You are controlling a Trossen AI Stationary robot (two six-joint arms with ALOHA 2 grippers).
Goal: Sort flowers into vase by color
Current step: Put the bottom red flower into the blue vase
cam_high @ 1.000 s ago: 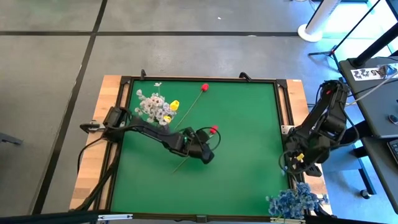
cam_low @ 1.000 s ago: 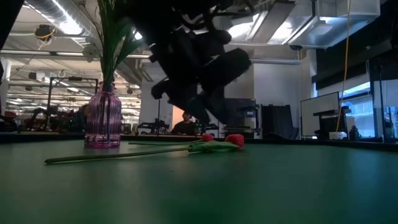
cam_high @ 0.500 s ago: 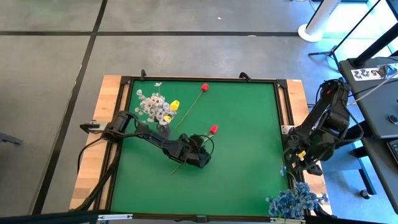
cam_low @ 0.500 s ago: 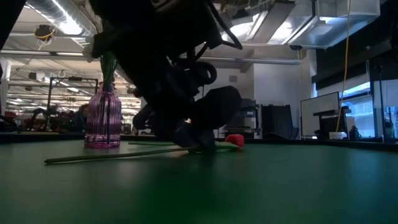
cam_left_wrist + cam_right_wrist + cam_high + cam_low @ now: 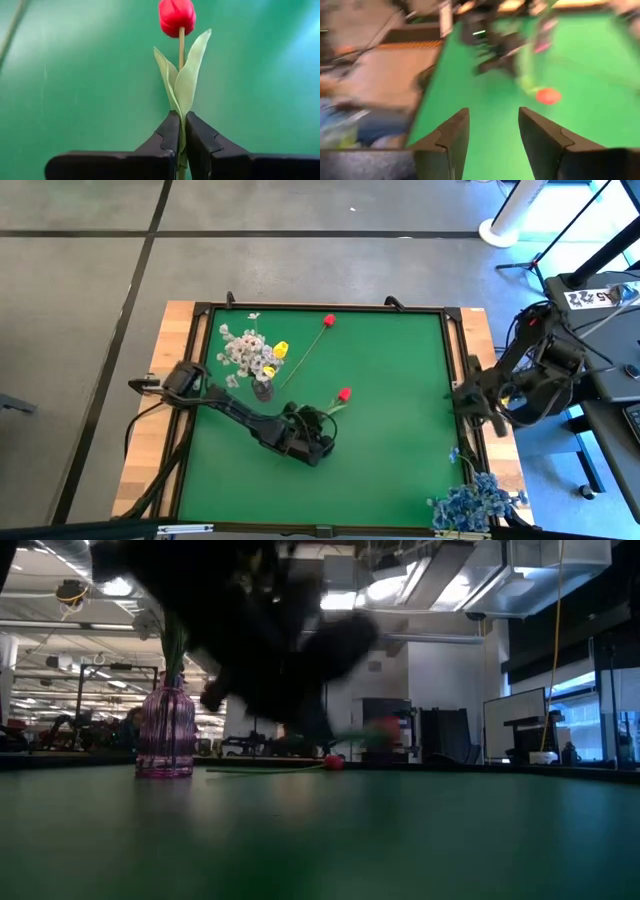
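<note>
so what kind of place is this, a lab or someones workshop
Most likely a robotics lab in a large industrial hall: exposed ceiling ducts, rows of distant workstations, monitors on stands, and a framed green work table set on grey floor.

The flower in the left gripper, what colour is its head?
Red tulip; clearest in the left wrist view.

The right half of the green felt mat [image 5: 400,420] lies bare, and so does its near strip, so a gripper could cross there freely. The left rear is crowded: a ribbed purple glass vase [image 5: 166,732] stuffed with white and yellow blooms stands there, with a long-stemmed red tulip [image 5: 329,321] lying slantwise just beside it. The dark left arm [image 5: 245,418] stretches low across the left-middle, blocking passage there. A blue blossom bunch [image 5: 478,502] crowds the near right corner.
</note>
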